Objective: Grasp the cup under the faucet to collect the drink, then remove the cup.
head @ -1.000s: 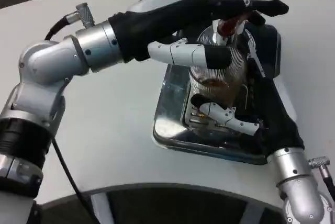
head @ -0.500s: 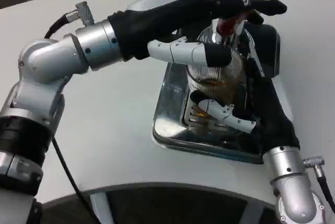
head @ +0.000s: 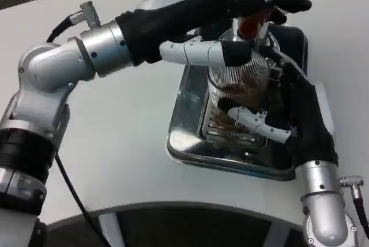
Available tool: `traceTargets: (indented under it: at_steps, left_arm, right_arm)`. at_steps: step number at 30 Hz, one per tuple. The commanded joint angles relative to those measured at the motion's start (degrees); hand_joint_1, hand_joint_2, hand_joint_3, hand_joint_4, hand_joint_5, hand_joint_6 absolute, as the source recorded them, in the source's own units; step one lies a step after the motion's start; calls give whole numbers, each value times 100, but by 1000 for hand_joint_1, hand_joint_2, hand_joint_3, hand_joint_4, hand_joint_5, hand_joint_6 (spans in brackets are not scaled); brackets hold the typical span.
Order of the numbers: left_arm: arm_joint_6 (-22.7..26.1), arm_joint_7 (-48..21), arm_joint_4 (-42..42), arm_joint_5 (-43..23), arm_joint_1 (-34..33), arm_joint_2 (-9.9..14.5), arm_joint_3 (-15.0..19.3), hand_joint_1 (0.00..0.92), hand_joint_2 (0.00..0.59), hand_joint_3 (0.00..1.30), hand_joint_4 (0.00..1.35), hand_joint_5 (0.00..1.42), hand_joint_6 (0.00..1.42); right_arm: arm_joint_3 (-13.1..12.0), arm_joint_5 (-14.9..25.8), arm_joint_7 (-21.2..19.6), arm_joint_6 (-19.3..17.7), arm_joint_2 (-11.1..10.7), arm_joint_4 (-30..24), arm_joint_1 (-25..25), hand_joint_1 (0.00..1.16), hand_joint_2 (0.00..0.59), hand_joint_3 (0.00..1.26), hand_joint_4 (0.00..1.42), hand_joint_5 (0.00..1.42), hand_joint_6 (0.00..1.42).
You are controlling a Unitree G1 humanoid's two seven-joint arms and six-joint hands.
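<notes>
Since half a second ago the right hand [head: 288, 114] has begun to close its fingers, its white finger still lying across the lower part of the cup, while the left hand [head: 207, 33] has hardly moved. The cup [head: 237, 82] is clear, with fine vertical ribs down its wall and a shallow layer of amber drink inside; it stands on the slotted grate near the middle of the shiny metal drip tray [head: 187, 123], directly below the red-tipped faucet [head: 249, 26]. The right hand reaches in from the tray's near right corner, black palm turned toward the cup and fingers closing around its lower wall, not yet grasping it. The left forearm comes in from the table's left side and runs across the tray's far edge; its fingers stretch out over the faucet lever, and one white finger lies along the cup's upper rim. Whether that hand is pressing the lever or gripping anything I cannot tell. The tray sits on the white table [head: 115, 143], toward its right side.
</notes>
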Motion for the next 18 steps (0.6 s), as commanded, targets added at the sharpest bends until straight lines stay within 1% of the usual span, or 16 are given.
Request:
traceTargets:
  at_steps: [1, 6, 16, 18]
  left_arm:
    - [528, -358, 304, 192, 489, 126, -63, 0, 29, 161, 62, 155, 19]
    - [676, -435, 296, 42, 560, 125, 44, 0, 31, 147, 34, 130, 24]
    - [847, -379, 171, -79, 650, 150, 159, 0, 32, 160, 23, 127, 38]
    - [969, -394, 108, -149, 701, 148, 207, 0, 33, 162, 23, 127, 41]
  right_arm:
    - [-17, -18, -71, -66, 55, 122, 75, 900, 156, 361, 507, 556, 456]
    - [-57, -31, -114, -87, 52, 110, 101, 918, 150, 418, 541, 607, 489]
    - [-130, -82, -195, -121, 43, 5, 202, 930, 153, 514, 608, 689, 560]
    - [-142, -97, -212, -123, 42, -29, 234, 932, 153, 542, 629, 717, 582]
